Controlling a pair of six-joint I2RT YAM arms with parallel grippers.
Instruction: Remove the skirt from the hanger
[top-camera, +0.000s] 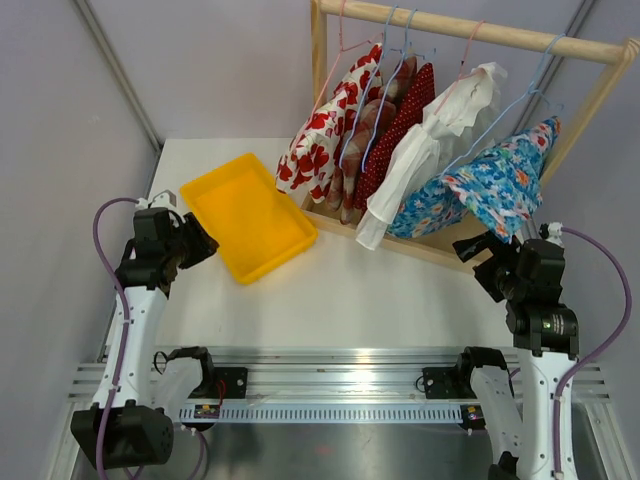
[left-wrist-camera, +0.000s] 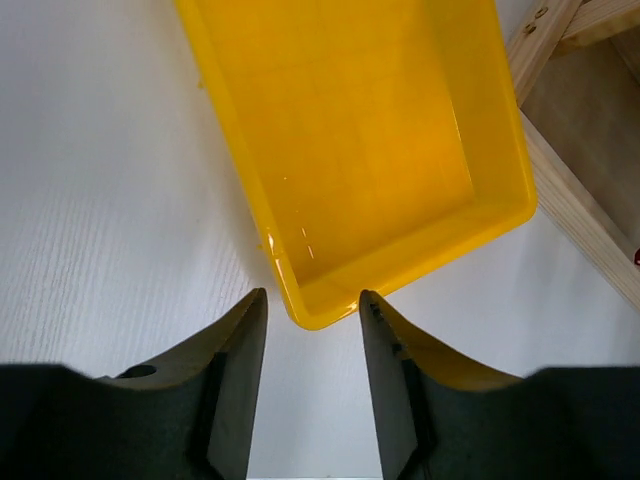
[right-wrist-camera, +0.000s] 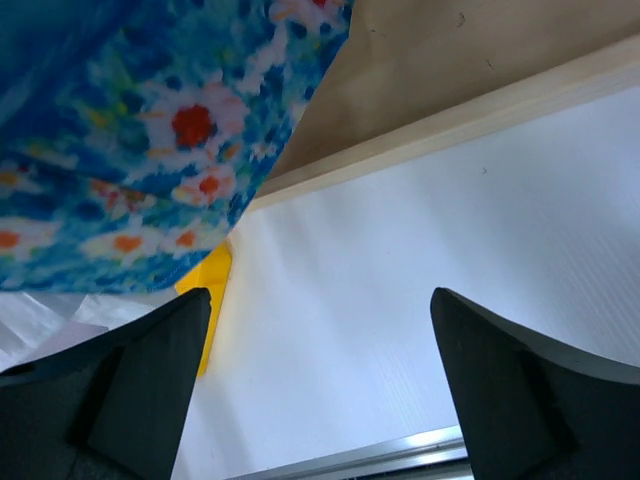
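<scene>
The blue floral skirt hangs on a light-blue wire hanger at the right end of the wooden rail. Its hem fills the upper left of the right wrist view. My right gripper hovers just below and in front of that hem, jaws wide open and empty, not touching the cloth. My left gripper sits at the left of the table by the near corner of the yellow tray, jaws partly apart with nothing between them.
Other garments hang left of the skirt: a white one, a red dotted one, a plaid one and a red floral one. The rack's wooden base lies on the table behind my right gripper. The yellow tray holds nothing.
</scene>
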